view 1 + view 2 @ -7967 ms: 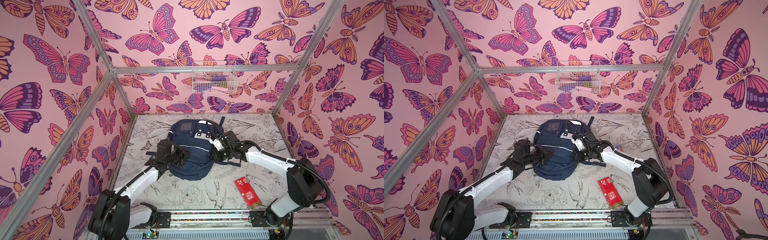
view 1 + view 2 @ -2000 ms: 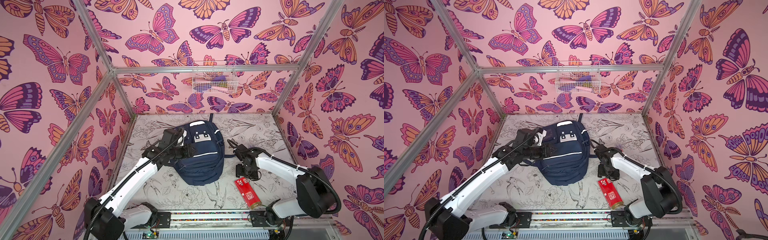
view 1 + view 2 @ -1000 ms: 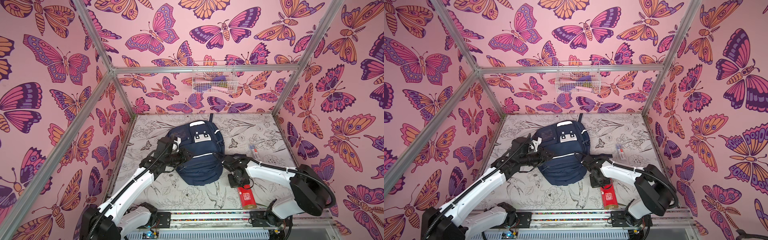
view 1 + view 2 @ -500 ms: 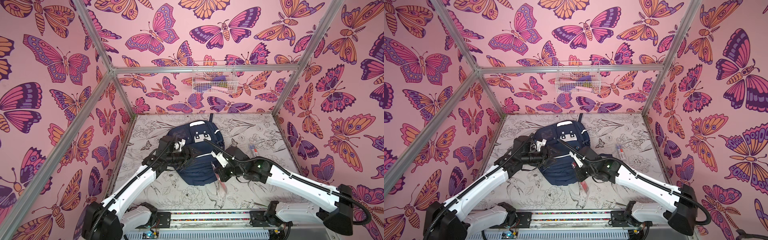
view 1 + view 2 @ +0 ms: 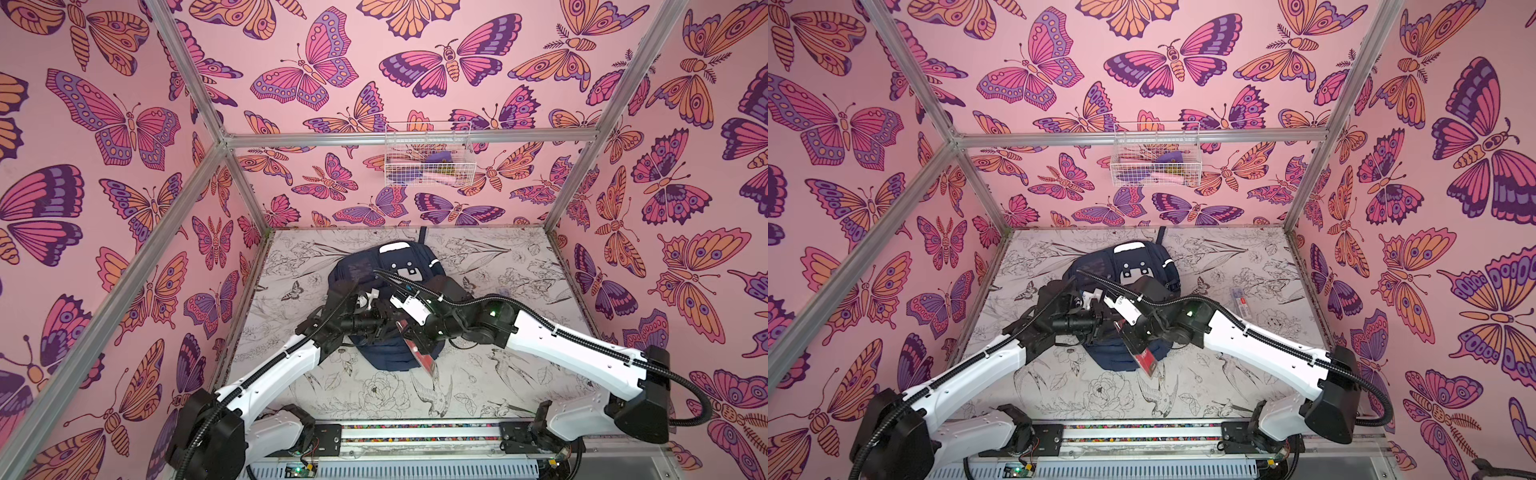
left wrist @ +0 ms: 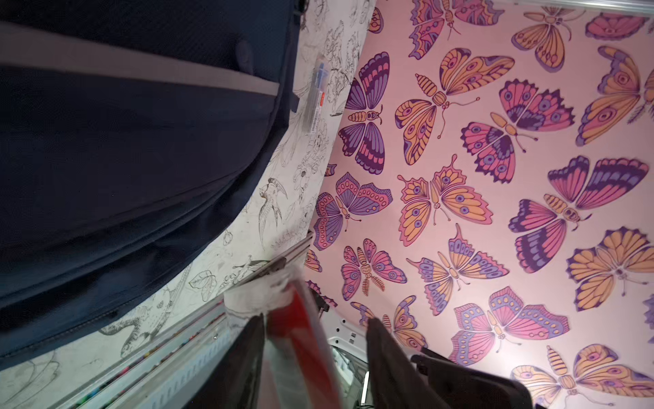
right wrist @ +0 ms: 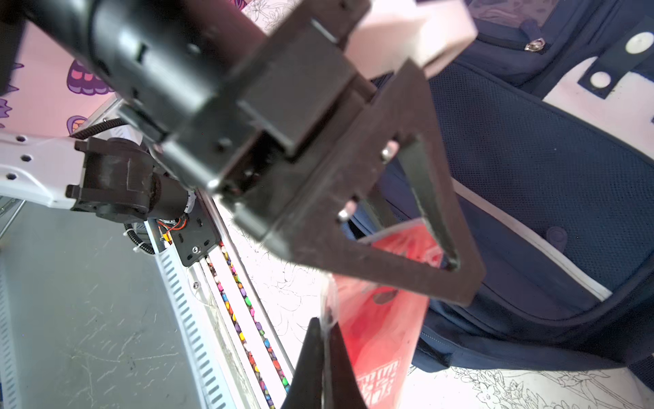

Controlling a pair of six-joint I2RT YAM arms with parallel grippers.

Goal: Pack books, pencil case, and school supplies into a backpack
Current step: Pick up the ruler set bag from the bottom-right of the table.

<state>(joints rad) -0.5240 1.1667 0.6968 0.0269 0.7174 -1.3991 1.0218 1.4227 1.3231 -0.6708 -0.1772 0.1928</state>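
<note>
Backpack (image 5: 357, 272), one: laid flat at the middle of the desk (image 5: 1225, 257), nearer its far edge.
Red packet (image 5: 419, 351), one: held in the air over the backpack's near end.
Right gripper (image 7: 320, 354): pressed together on the packet's clear edge.
Left gripper (image 6: 315, 320): fingers apart, the packet seen between them.
Pen pack (image 5: 1240, 301), one: laid near the desk's right edge.

A robot lab booth is showing: metal bars (image 5: 332, 139) are framing butterfly-printed walls (image 5: 104, 199), and two robot arms (image 5: 266, 374) are sitting bolted to a rail (image 5: 419, 432) at the table's (image 5: 365, 395) edge.
</note>
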